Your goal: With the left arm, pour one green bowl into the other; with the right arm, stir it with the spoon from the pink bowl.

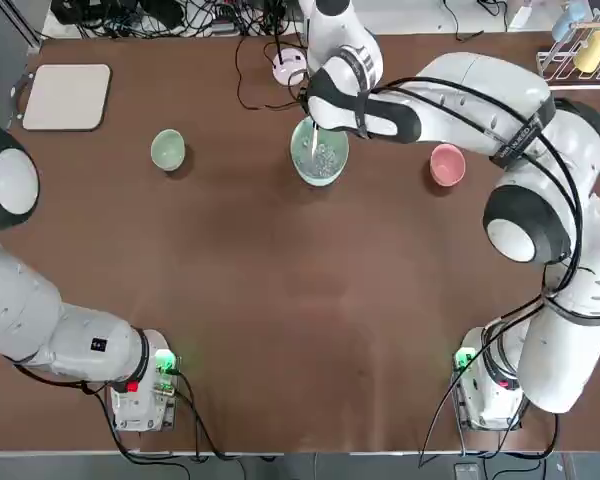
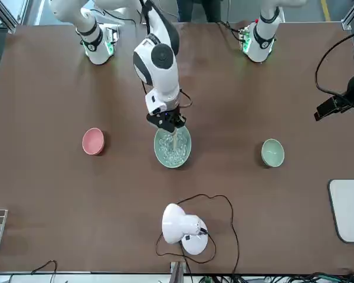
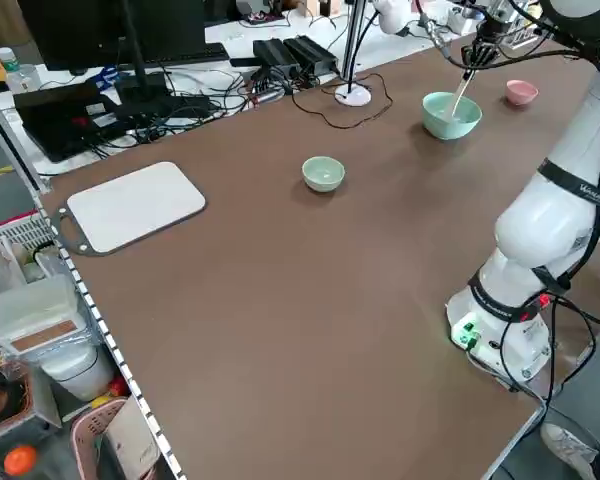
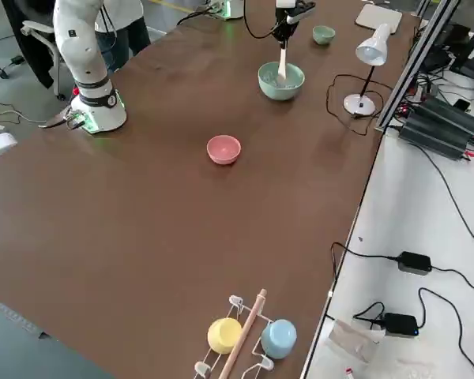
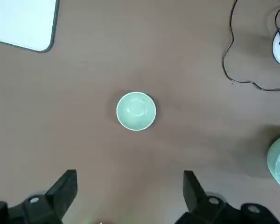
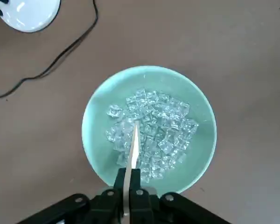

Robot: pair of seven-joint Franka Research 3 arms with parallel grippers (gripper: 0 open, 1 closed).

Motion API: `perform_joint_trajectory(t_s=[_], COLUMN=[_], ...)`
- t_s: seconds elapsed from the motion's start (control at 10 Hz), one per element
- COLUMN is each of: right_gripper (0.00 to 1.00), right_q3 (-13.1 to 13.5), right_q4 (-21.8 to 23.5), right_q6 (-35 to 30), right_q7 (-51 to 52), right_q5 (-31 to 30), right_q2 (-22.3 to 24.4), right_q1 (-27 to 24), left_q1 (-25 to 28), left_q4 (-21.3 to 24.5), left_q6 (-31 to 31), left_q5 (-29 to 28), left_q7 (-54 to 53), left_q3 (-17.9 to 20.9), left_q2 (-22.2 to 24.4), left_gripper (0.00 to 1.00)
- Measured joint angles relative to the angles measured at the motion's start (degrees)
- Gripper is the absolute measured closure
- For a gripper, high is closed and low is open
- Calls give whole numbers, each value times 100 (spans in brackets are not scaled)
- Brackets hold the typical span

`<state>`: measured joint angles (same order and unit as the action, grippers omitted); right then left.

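Clamped tight in the right gripper [image 6: 130,186], the spoon [image 6: 133,144] is dipping into the mint bowl [image 6: 95,135] mid-stir, needing circling next, while the wide-open, empty left gripper [image 5: 129,189] is hovering above the small green bowl [image 5: 136,110].

1. Large bowl [image 1: 319,153] is sitting mid-table toward the far edge, clear bits [image 6: 151,133] lying inside.
2. Spoon [image 6: 133,156] is standing in it, right gripper [image 2: 170,122] directly above.
3. Small bowl [image 1: 167,150] is sitting to its left; pink bowl [image 1: 447,165] to its right.
4. Lamp base [image 1: 289,66] is resting behind the large bowl.
5. Flat board [image 1: 67,97] is lying at the far-left corner.
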<state>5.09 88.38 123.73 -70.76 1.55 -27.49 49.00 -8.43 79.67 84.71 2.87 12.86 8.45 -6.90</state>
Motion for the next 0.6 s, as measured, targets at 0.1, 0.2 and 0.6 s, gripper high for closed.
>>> perform_joint_trajectory(t_s=[0.1,0.2,0.6], right_gripper=[95,95,95], right_q3=[20,41,60], right_q4=[-1,-3,-8], right_q6=[52,62,-53], right_q7=[-55,-71,-51], right_q5=[3,5,-5], right_q2=[0,-1,-3], right_q1=[-41,-113,-387], left_q1=[59,168,412], left_q4=[-81,-137,-152], left_q6=[-43,-76,-100], left_q5=[1,2,-2], left_q7=[-86,-159,-214], left_q3=[-106,-336,-770], left_q2=[8,15,6], left_gripper=[0,0,0])
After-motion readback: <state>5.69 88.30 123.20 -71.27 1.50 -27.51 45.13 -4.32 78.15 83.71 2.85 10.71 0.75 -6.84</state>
